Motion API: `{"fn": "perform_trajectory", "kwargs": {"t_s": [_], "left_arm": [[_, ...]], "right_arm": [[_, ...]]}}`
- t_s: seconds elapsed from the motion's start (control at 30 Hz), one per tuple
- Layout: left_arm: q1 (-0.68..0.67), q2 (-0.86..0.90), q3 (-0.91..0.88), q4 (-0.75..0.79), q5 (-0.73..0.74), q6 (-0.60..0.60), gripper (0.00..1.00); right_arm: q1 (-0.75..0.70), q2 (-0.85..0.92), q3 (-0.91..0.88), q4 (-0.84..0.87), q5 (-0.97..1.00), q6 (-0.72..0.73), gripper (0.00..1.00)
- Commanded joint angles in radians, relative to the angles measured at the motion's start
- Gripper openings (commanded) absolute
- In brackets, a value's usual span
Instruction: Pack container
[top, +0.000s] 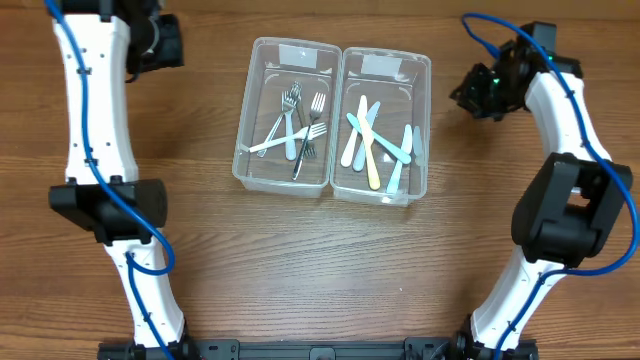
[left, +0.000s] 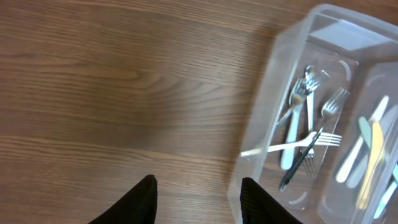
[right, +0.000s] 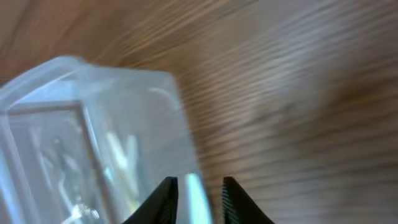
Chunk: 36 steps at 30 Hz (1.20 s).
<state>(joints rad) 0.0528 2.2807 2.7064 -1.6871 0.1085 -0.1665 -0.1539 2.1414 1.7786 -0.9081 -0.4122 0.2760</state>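
Wood-grain desk (top: 320, 260) seen from overhead, with two clear plastic containers touching side by side. The fork container (top: 243, 130) holds a loose pile of forks (top: 292, 128), some metal and some with pale handles. The knife container (top: 425, 130) holds pastel knives (top: 372, 140). Each container has a pale blank label (top: 294, 54) at its far end, with no writing that can be read. The left hand (top: 165, 42) is well apart from the fork container, and the right hand (top: 480, 92) is near the knife container.

Left wrist view: the left hand (left: 198, 196) is empty, its fingers partly open above bare desk (left: 112, 93). The fork container (left: 261, 112) and its forks (left: 311, 124) lie just beside it.

Right wrist view, blurred: the right hand (right: 199, 196) has its fingers slightly parted and grips nothing. A corner of the knife container (right: 93, 124) lies just ahead.
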Motion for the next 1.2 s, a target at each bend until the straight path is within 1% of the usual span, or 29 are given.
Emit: {"fn": "perform_trajectory", "kwargs": {"t_s": [0.0, 0.17, 0.23, 0.27, 0.3, 0.37, 0.43, 0.47, 0.57, 0.67, 0.77, 0.8, 0.83, 0.87, 0.97, 1.07, 1.1, 1.17], "left_arm": [[0.022, -0.006, 0.016, -0.003, 0.042, -0.014, 0.45], [0.019, -0.006, 0.016, -0.003, 0.042, -0.014, 0.48], [0.019, -0.006, 0.016, -0.003, 0.042, -0.013, 0.48], [0.019, -0.006, 0.016, -0.003, 0.042, -0.013, 0.48], [0.019, -0.006, 0.016, -0.002, 0.041, -0.013, 0.46], [0.019, -0.006, 0.019, 0.009, 0.042, 0.004, 0.4], [0.019, -0.008, 0.045, 0.016, 0.059, 0.032, 0.31], [0.019, -0.011, 0.069, 0.016, 0.066, 0.051, 0.26], [0.019, -0.036, 0.174, 0.017, 0.058, 0.095, 0.2], [0.019, -0.09, 0.296, 0.014, 0.0, 0.096, 0.21], [0.018, -0.176, 0.387, 0.006, -0.047, 0.09, 0.25], [0.018, -0.219, 0.412, -0.001, -0.068, 0.082, 0.27], [0.018, -0.254, 0.425, -0.002, -0.09, 0.074, 0.27], [0.018, -0.289, 0.431, -0.002, -0.111, 0.067, 0.27], [0.018, -0.403, 0.432, -0.002, -0.161, 0.035, 0.28], [0.018, -0.481, 0.431, -0.002, -0.161, 0.031, 0.33], [0.018, -0.504, 0.431, -0.002, -0.161, 0.031, 0.34], [0.018, -0.547, 0.428, -0.002, -0.161, 0.031, 0.36]], "right_arm": [[0.071, 0.014, 0.005, 0.018, -0.042, 0.012, 0.27], [0.119, 0.014, 0.005, 0.033, -0.042, 0.007, 0.27], [0.12, 0.013, 0.005, 0.028, -0.041, -0.021, 0.2], [0.119, 0.011, 0.007, 0.023, -0.027, -0.022, 0.13], [0.105, 0.008, 0.016, 0.014, -0.012, -0.021, 0.11], [0.079, 0.0, 0.04, -0.007, -0.008, -0.022, 0.1], [0.047, -0.016, 0.095, -0.056, -0.01, -0.045, 0.11], [0.03, -0.026, 0.146, -0.102, -0.008, -0.084, 0.11], [0.002, -0.049, 0.317, -0.246, -0.008, -0.184, 0.11], [-0.011, -0.072, 0.534, -0.404, -0.007, -0.275, 0.1], [-0.023, -0.105, 0.753, -0.516, 0.013, -0.3, 0.1], [-0.029, -0.124, 0.839, -0.552, 0.037, -0.3, 0.14], [-0.034, -0.142, 0.905, -0.582, 0.06, -0.3, 0.21], [-0.039, -0.163, 0.969, -0.614, 0.092, -0.3, 0.24], [-0.044, -0.237, 1.122, -0.694, 0.2, -0.3, 0.26], [-0.044, -0.307, 1.197, -0.745, 0.23, -0.299, 0.29], [-0.044, -0.343, 1.211, -0.761, 0.23, -0.299, 0.35], [-0.044, -0.407, 1.213, -0.782, 0.242, -0.299, 0.37]]}}
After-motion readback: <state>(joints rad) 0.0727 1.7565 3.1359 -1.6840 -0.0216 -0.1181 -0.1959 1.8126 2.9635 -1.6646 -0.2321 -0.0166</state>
